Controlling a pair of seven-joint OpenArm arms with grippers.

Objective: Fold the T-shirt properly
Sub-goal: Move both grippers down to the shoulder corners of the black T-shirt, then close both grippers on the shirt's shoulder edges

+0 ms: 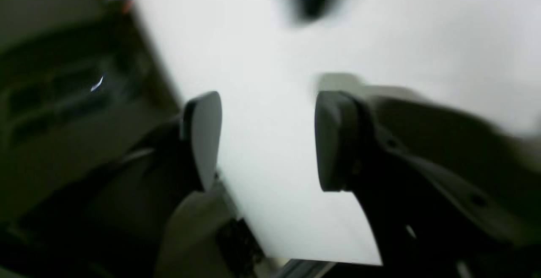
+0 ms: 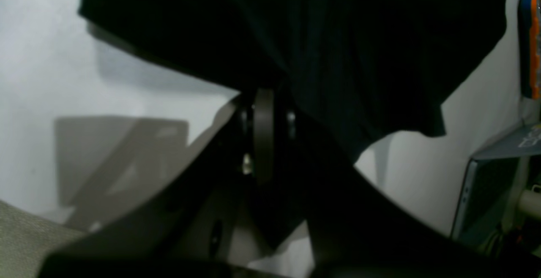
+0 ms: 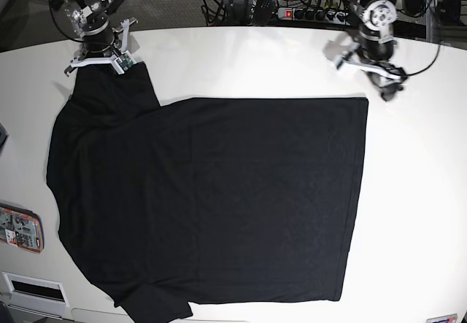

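The plain black cloth T-shirt (image 3: 211, 199) lies spread flat on the white table (image 3: 416, 177). The right gripper (image 2: 264, 136) pinches its far sleeve; the left gripper (image 1: 266, 140) is part open over bare tabletop, holding nothing

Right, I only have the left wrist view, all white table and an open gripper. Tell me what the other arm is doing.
Observer: The right gripper is shut on the T-shirt, pinching black cloth at a sleeve.
Operator: Say where that sleeve is.
Observer: In the base view it is at the table's far corner, on that view's left; the right gripper sits at its tip.
Operator: Describe how the shirt lies.
Observer: Spread flat and unfolded, hem toward the base view's right.
Operator: Place my gripper against it.
Observer: The left gripper is just beyond the far hem corner, over bare table, holding nothing.
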